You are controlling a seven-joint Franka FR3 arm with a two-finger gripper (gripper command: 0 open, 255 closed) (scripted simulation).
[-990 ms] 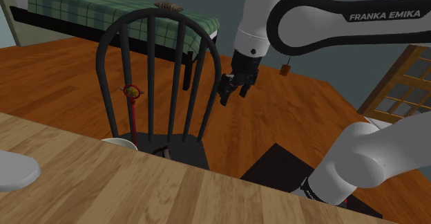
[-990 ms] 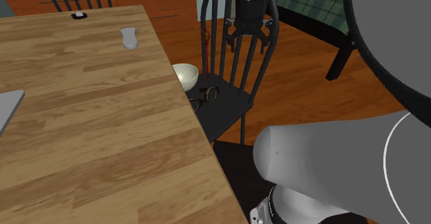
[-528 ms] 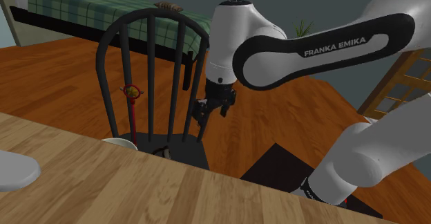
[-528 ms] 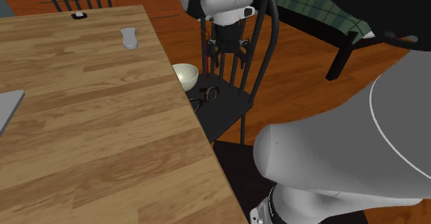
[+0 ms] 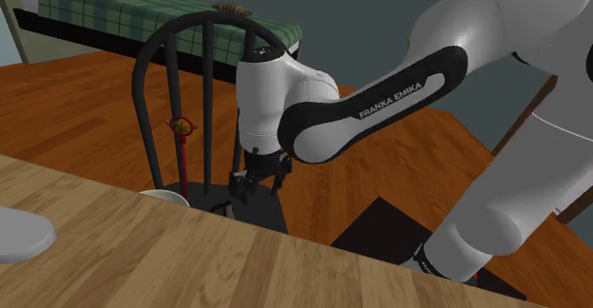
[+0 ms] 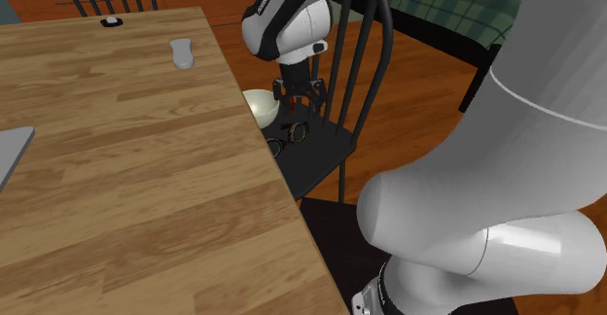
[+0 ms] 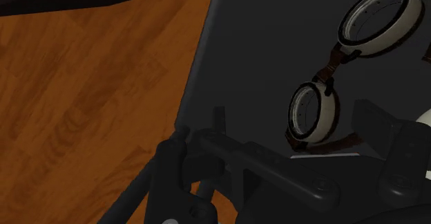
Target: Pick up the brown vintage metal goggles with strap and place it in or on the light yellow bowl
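The goggles (image 6: 289, 133) lie flat on the dark chair (image 6: 321, 162) seat, just beside the pale bowl (image 6: 260, 104), which sits on the same seat at the worktop's (image 6: 126, 167) edge. The end effector (image 6: 302, 99) hangs low over the seat, just above the goggles and clear of them, its fingers apart. In the wrist view the nearer lens (image 7: 312, 112) sits between the fingers and the farther lens (image 7: 383, 15) lies beyond them.
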